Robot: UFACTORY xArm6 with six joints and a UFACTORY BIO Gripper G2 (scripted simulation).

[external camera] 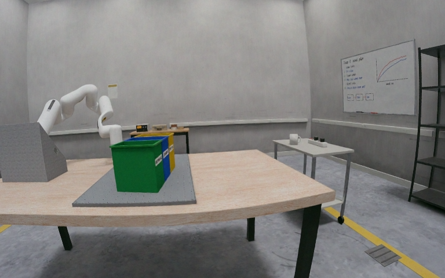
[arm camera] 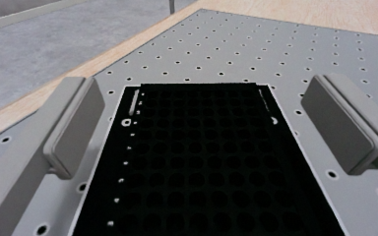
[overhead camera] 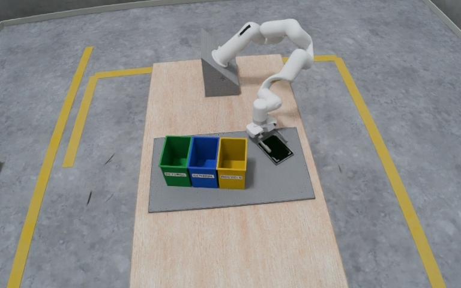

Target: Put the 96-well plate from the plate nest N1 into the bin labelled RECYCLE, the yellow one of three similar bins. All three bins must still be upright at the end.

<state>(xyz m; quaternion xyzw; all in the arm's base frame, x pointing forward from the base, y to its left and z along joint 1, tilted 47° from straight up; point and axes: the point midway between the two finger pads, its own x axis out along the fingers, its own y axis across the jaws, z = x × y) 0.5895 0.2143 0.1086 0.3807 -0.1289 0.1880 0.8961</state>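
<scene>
The 96-well plate (overhead camera: pixel 279 149) (arm camera: pixel 197 172) looks black and lies flat on the right of the pegboard; a thin light rim, apparently the nest's, runs around it. My gripper (overhead camera: pixel 277 144) (arm camera: pixel 207 129) is open and empty. Its fingers stand apart on either side of the plate, with a gap on both sides in the wrist view. The yellow RECYCLE bin (overhead camera: pixel 232 183) (external camera: pixel 171 161) stands upright left of the plate in the top view. In the exterior view the bins hide the plate and the fingers.
The blue GENERAL bin (overhead camera: pixel 204 182) (external camera: pixel 166 165) stands upright beside the yellow one. The green bin (overhead camera: pixel 179 181) (external camera: pixel 137 170) stands upright at the row's far left in the top view. All three stand close together on the grey pegboard (overhead camera: pixel 272 193) (external camera: pixel 98 196) (arm camera: pixel 236 44).
</scene>
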